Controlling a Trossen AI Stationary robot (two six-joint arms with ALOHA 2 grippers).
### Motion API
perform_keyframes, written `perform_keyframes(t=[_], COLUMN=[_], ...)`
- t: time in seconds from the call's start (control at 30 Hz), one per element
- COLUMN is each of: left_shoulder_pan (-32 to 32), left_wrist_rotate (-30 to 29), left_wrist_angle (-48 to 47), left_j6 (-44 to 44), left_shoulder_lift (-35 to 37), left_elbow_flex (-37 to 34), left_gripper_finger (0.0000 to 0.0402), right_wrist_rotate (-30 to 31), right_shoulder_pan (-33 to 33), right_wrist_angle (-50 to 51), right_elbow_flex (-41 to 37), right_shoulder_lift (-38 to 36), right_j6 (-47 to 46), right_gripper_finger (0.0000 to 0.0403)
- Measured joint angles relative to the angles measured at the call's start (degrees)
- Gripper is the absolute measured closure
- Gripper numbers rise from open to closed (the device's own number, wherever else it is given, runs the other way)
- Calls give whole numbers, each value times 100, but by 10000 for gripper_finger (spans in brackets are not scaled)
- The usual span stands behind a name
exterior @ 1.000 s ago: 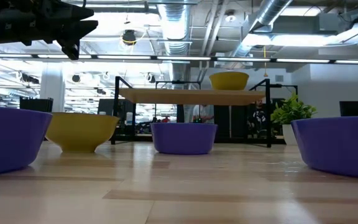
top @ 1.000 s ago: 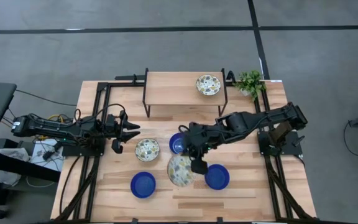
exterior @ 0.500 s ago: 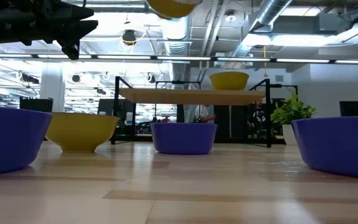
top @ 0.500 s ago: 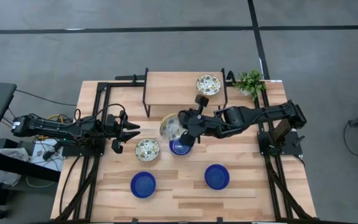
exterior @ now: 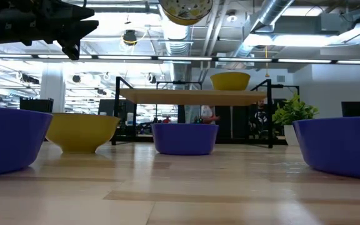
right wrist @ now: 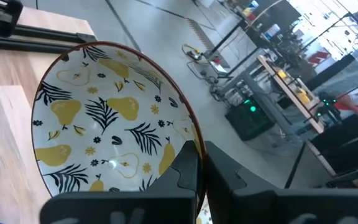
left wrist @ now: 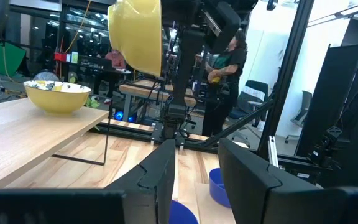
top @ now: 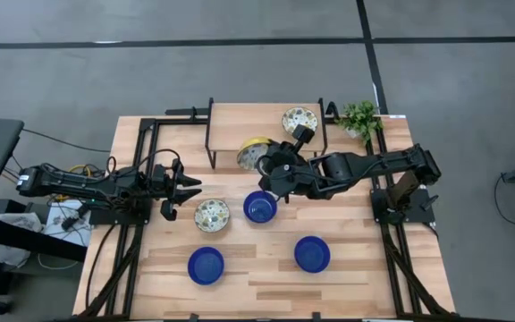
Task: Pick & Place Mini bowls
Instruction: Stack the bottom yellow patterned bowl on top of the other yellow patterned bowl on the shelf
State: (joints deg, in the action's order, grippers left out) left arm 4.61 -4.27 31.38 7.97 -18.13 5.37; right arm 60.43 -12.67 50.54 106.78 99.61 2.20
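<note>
1. Cream-and-yellow patterned bowl point(top: 254, 153) is up in the air, tipped on its side over the front edge of the raised shelf point(top: 240, 125). Right wrist view shows its inside nicely: pears and dark leaves.
2. Right hand point(top: 274, 161) is pinched tight on that bowl's rim, arm stretched in from the right side of the bench point(top: 266, 286).
3. Second patterned bowl point(top: 299, 122) sits upright on the shelf, near its right end, just beside the held one.
4. Third patterned bowl point(top: 211, 215) is down on the bench, with a blue bowl point(top: 260, 207) just beside it on the right.
5. Two more blue bowls closer to the front edge: one left point(top: 206, 265), one right point(top: 312, 254), well apart.
6. Left hand point(top: 183, 188) hangs near the third patterned bowl, fingers partly apart with nothing between them.
7. Small green plant point(top: 360, 118) sits off the shelf's right end.
</note>
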Motion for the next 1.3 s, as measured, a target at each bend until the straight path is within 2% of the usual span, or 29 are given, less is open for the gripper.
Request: perform_keyframes(t=[0.33,0.47,0.67,1.1,1.2,1.3], left_shoulder_pan=[2,2,1,1,2,2], left_wrist_rotate=[1,2,0,0,2,1], left_wrist_angle=[2,2,4,4,4,4], left_j6=[0,0,0,0,0,0], left_shoulder_lift=[0,0,0,0,0,0], left_elbow_flex=[0,0,0,0,0,0], left_gripper_finger=[279,279,279,279,279,279], right_wrist_rotate=[-54,-842,-2835,-8590,-9626,-10222], right_shoulder_pan=[41,115,329,1307,1500,1621], right_wrist_angle=[0,21,49,141,-71,-453], right_elbow_flex=[0,0,-2,-2,-2,-2], right_shoulder_lift=[0,0,0,0,0,0], right_j6=[208,773,1134,617,638,727], right_gripper_finger=[403,403,403,403,403,402])
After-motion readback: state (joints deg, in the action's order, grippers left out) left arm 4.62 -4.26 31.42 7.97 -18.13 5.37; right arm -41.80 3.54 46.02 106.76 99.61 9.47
